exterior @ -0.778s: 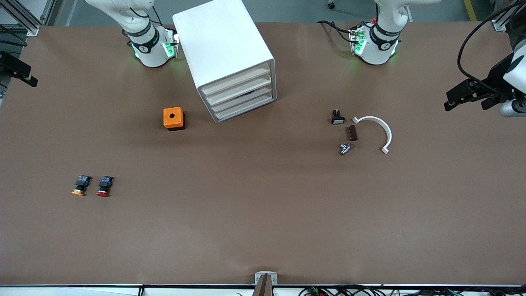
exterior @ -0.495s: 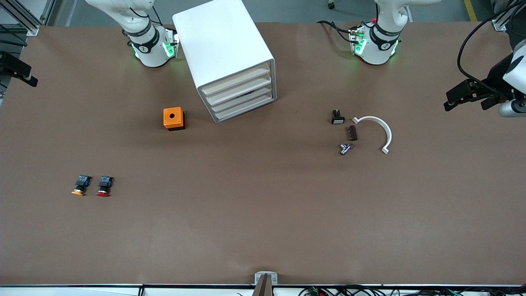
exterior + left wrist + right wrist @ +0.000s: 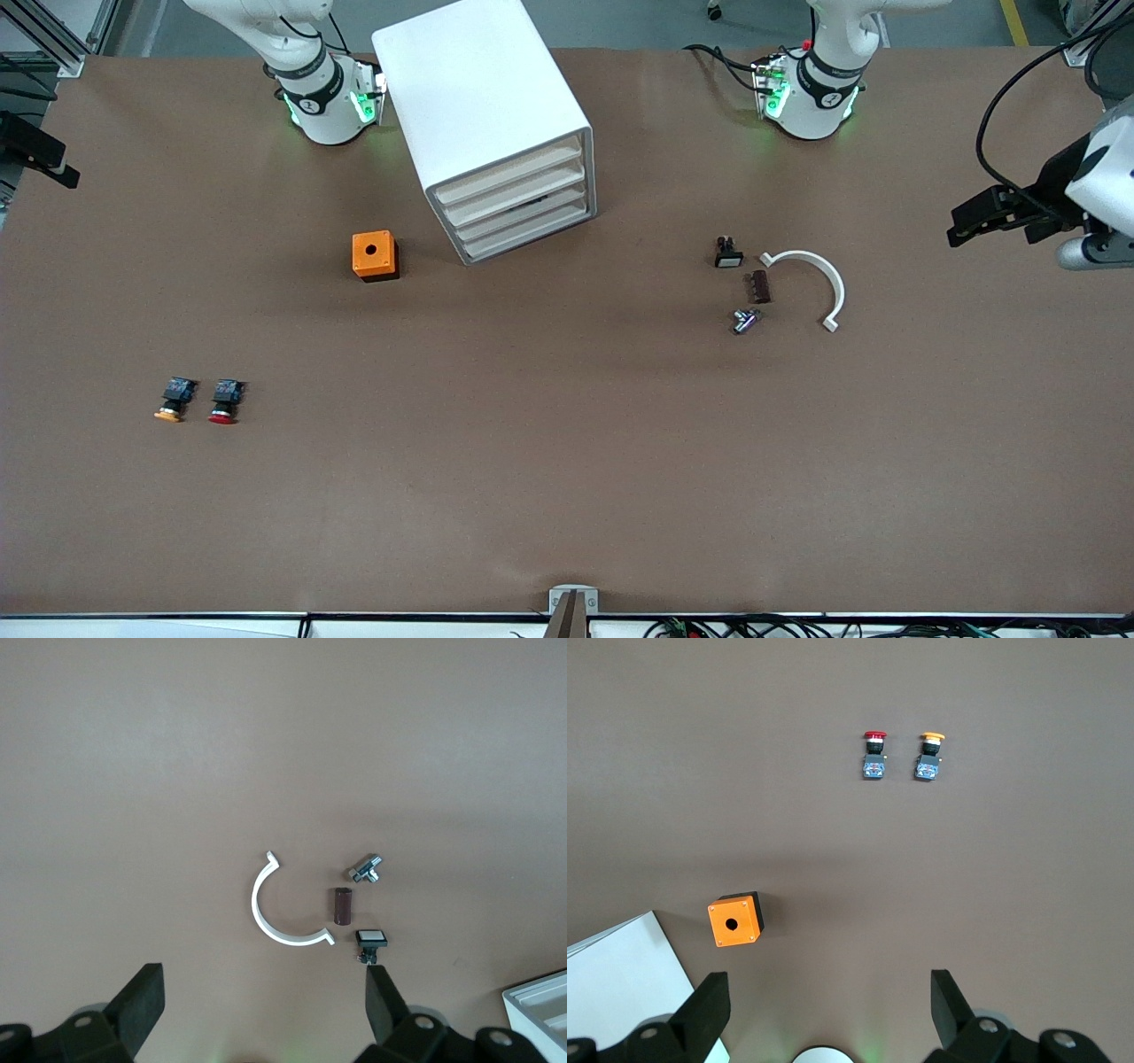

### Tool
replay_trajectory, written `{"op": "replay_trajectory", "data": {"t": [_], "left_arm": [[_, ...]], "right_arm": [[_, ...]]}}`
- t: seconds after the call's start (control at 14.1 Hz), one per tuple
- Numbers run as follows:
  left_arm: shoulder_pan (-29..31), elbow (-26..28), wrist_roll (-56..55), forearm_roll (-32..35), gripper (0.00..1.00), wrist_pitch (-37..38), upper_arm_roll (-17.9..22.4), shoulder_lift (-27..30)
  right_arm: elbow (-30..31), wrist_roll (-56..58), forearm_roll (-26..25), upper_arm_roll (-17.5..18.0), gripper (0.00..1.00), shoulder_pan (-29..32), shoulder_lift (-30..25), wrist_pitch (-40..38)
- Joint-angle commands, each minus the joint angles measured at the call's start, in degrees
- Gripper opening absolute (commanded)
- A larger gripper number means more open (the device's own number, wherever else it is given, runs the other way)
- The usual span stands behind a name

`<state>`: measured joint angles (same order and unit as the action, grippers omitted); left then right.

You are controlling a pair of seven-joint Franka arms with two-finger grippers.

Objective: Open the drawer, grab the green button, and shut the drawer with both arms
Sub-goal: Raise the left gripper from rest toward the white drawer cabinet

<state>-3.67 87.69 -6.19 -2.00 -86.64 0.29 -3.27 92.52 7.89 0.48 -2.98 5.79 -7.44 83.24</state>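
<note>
While the green-capped button does not show in any view, so I cannot tell where it is, the white plastic cabinet of four drawers [image 3: 496, 124] stands on the brown bench [image 3: 567, 461] with all drawers shut. At its 8 o'clock sits an orange square box with a hole [image 3: 373, 254]. At 7 o'clock from this box lie the red-capped button [image 3: 225, 401] and the orange-capped button [image 3: 174, 400]. The left hand [image 3: 261, 1010] is open and empty over the left arm's end, at 3 o'clock from a white curved plastic bracket [image 3: 819, 275]. The right hand [image 3: 828, 1001] is open and empty over the right arm's end.
</note>
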Motion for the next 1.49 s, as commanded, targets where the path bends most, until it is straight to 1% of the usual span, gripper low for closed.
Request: {"op": "replay_trajectory", "data": {"t": [0.0,0.21,0.35,0.57,0.85,1.06,1.42], "left_arm": [[-1.25,-0.67,-1.10,0.60,1.00,0.86,-0.64,-3.13],[-4.49,-0.94,-6.09,0.68,1.00,0.77,-1.87,-6.91],[-7.22,-1.29,-9.53,0.60,1.00,0.68,-1.96,-9.72],[-9.77,-1.64,-15.76,-2.47,1.00,0.24,-1.96,-14.29],[-14.34,-3.04,-24.37,-2.83,1.00,-4.14,-1.96,-19.74],[-16.89,-5.33,-30.01,-2.83,1.00,-4.86,-1.96,-23.78],[-19.35,-6.21,-39.05,-3.71,1.00,-6.61,-2.22,-26.61]], "right_arm": [[1.09,0.55,-0.13,0.34,1.00,0.72,-1.52,0.70],[1.09,0.55,-0.13,0.34,1.00,0.63,-1.52,0.70],[1.09,0.55,-0.13,0.34,1.00,0.63,-1.52,0.70],[1.09,0.55,-0.13,0.34,1.00,0.72,-1.52,0.79],[1.09,0.55,-0.13,0.25,1.00,1.07,-1.52,0.79],[1.18,0.64,-0.13,0.25,1.00,1.24,-1.43,0.87],[0.65,0.90,-0.04,0.25,1.00,1.33,-1.17,2.37]]}}
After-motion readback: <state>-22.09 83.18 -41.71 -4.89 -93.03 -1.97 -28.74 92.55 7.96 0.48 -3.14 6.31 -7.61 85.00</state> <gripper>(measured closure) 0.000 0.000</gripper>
